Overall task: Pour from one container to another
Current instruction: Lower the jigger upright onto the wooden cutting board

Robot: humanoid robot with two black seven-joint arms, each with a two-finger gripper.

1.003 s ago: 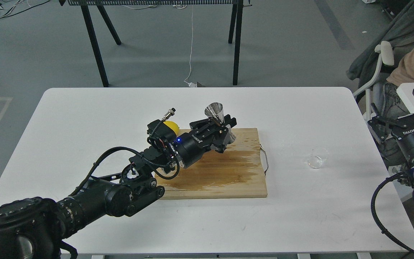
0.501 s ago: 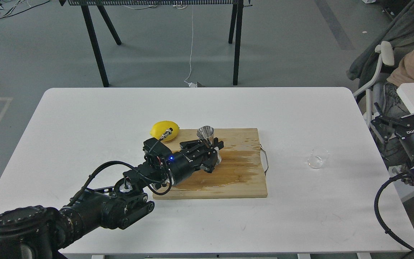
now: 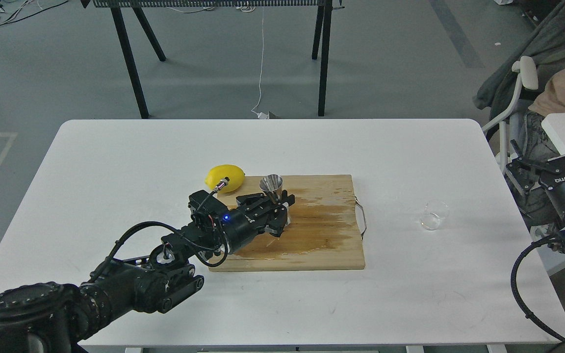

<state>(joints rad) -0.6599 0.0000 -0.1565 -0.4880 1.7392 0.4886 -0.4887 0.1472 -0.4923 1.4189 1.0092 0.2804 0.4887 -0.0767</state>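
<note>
The steel jigger (image 3: 271, 185) stands upright over the left part of the wooden cutting board (image 3: 321, 245), its mouth facing up. My left gripper (image 3: 275, 208) is shut on its narrow waist and hides its lower cone, so I cannot tell whether its base touches the board. The clear glass cup (image 3: 433, 214) stands by itself on the white table (image 3: 115, 162), right of the board. My right gripper (image 3: 543, 142) hangs open at the table's right edge, above and right of the cup, with nothing in it.
A yellow lemon (image 3: 224, 177) lies by the board's back left corner, just behind my left wrist. The board carries a wet stain (image 3: 321, 215) and has a wire handle (image 3: 362, 215) on its right side. A chair (image 3: 518, 93) stands beyond the table's right edge.
My left gripper has carried the jigger left and down from the board's back middle to its left part, uncovering the lemon. The right gripper shifted only slightly. The cup has not moved.
</note>
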